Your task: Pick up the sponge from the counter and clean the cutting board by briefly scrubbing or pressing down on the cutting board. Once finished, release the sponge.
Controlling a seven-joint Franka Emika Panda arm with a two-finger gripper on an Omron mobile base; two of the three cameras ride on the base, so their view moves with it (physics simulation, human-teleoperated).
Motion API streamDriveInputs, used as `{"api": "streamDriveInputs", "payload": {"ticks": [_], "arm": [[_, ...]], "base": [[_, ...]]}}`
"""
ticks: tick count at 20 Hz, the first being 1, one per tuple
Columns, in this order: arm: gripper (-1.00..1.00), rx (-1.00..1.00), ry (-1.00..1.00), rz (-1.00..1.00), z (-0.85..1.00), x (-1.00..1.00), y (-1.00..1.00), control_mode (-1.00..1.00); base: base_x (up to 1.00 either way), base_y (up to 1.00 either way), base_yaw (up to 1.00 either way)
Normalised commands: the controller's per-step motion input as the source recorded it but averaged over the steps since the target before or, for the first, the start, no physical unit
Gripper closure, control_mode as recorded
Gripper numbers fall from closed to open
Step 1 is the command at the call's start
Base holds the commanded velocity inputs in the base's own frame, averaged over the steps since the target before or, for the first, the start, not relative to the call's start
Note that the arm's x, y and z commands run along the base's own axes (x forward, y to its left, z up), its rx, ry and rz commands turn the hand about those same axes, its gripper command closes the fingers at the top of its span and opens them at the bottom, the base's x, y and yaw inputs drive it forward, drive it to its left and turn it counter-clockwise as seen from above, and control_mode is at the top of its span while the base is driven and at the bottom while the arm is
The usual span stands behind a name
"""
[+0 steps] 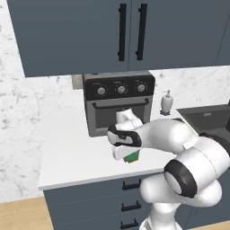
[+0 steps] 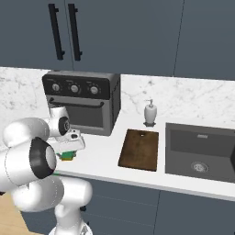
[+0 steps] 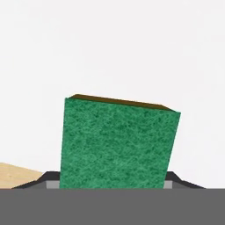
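The two-finger gripper [image 1: 127,157] is clamped on the small green-topped sponge [image 3: 117,145]; the pick looks done. Scrubbing the dark brown wooden cutting board [image 2: 139,149], well to its right, and release remain.

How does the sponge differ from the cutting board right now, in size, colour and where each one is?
The sponge is a small green block; the cutting board is a thin dark brown slab, several times larger. The sponge sits under the gripper near the counter's front edge; the cutting board lies apart, beside the sink. Both are rectangular.
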Motion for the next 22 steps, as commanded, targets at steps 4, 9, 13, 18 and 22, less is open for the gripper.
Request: {"api": "streamDriveInputs", "payload": {"ticks": [4, 9, 13, 18, 22], "arm": [[1.0, 0.11, 0.02, -0.11, 0.59, -0.14, -0.83, -1.0], [1.0, 0.13, 0.04, -0.08, 0.71, -0.02, -0.82, -1.0], [1.0, 0.1, 0.07, -0.09, 0.19, 0.0, -0.9, -1.0], [1.0, 0.12, 0.09, -0.06, 0.0, 0.0, -1.0, -1.0], [1.0, 0.2, 0.07, 0.0, 0.0, 0.02, -0.88, -1.0]], "base": [[0.0, 0.0, 0.0], [0.0, 0.0, 0.0], [0.0, 0.0, 0.0], [0.0, 0.0, 0.0], [0.0, 0.0, 0.0]]}}
